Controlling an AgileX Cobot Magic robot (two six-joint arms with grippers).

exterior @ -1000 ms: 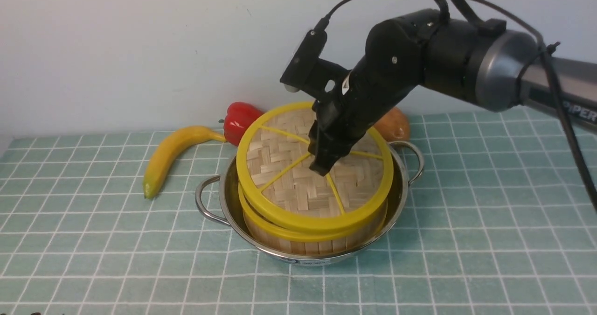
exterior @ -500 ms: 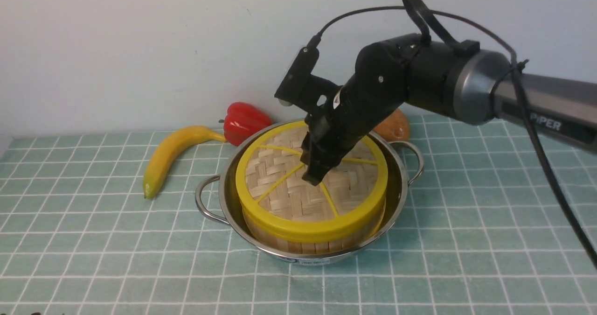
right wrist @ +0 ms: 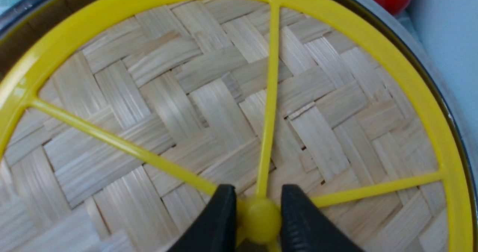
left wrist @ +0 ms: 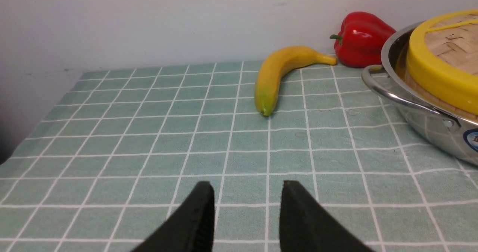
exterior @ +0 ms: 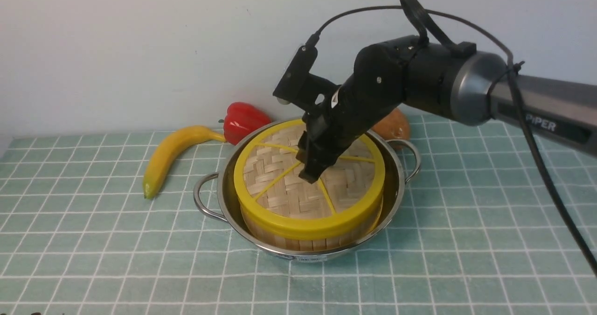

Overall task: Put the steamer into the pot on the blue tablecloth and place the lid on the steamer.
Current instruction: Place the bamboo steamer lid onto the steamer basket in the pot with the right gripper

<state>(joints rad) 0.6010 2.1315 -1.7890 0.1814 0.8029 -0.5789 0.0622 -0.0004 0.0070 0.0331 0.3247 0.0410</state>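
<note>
Lid [exterior: 298, 191] sits flat on the steamer [exterior: 308, 238], at the cloth's centre. We judge the release is in hand: our right pincer [right wrist: 257, 222] straddles the knob [right wrist: 261, 218], jaws beside it, grip uncertain; we should part them, then rise straight. Our left pincer [left wrist: 246, 211] stands parted, empty, around seven o'clock. Behind, the pot [exterior: 219, 198] holds steamer and lid on the blue tablecloth [exterior: 93, 240].

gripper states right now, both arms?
Left gripper: open, holding nothing.
Right gripper: fingers either side of the lid knob; whether they grip it cannot be told.
</note>
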